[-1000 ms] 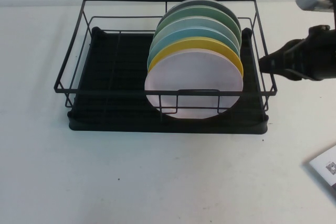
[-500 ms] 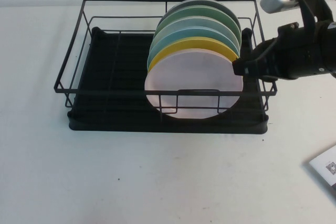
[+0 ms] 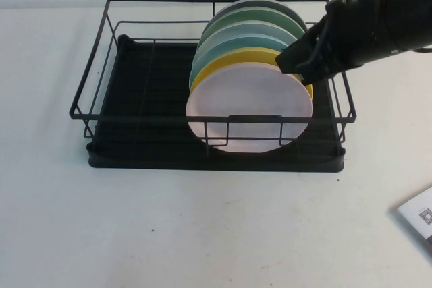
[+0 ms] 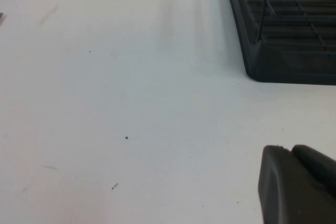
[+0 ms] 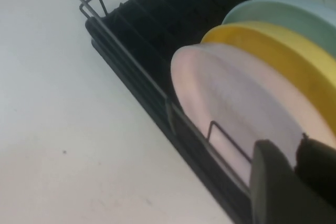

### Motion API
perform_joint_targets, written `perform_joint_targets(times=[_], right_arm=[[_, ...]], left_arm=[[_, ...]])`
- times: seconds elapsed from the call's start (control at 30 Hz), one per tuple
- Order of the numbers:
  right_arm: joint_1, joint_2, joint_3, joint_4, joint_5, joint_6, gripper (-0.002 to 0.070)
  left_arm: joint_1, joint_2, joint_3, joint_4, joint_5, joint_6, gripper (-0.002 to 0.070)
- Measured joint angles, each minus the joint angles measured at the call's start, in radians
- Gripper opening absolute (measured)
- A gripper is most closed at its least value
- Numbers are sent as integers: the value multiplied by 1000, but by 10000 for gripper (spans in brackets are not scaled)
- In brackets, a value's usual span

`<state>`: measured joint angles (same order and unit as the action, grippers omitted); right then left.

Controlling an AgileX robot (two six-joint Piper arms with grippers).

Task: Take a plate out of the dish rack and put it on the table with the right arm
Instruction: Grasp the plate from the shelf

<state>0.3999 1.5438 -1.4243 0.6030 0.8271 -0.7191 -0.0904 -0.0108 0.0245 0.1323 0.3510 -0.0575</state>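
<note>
Starts with a plain white table (image 3: 202, 234) carrying a black wire dish rack (image 3: 148, 85) on a black tray base. Shows the right arm (image 3: 378, 18) reaching in from the rack's right side, above its rim. Finds a row of plates on edge in the rack's right half: green and teal plates (image 3: 251, 19) to the rear, a yellow plate (image 3: 246, 56) ahead of them, and the pale pink plate (image 3: 250, 106) nearest the front wire, upright and fully inside the rack. Puts the right gripper (image 3: 297, 65) just beside the pink plate's upper right edge, over the yellow plate's rim; cannot tell whether contact is made, nor whether open or closed. Leaves the left gripper (image 4: 296, 182) low over bare table, off the rack's corner, apparently parked; it is closed. Spots a white printed card (image 3: 418, 217) at the table's right edge, well apart from the rack. Looks like the approach step, with nothing grasped yet. Calls next for straddling the pink plate's rim alone, clear of the yellow plate behind, then clamping, lifting straight up past the front wire, and setting down on open table.
</note>
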Motion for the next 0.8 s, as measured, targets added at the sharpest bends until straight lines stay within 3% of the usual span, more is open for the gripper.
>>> perform_joint_targets(times=[0.27,0.8], right_arm=[[2,46,-21,-6,-1,-228,230],[39,161,-101,-57,-42,-363,297]], left_arm=[[0,0,0,0,0,0,-6],[0,0,0,0,0,0,-6]])
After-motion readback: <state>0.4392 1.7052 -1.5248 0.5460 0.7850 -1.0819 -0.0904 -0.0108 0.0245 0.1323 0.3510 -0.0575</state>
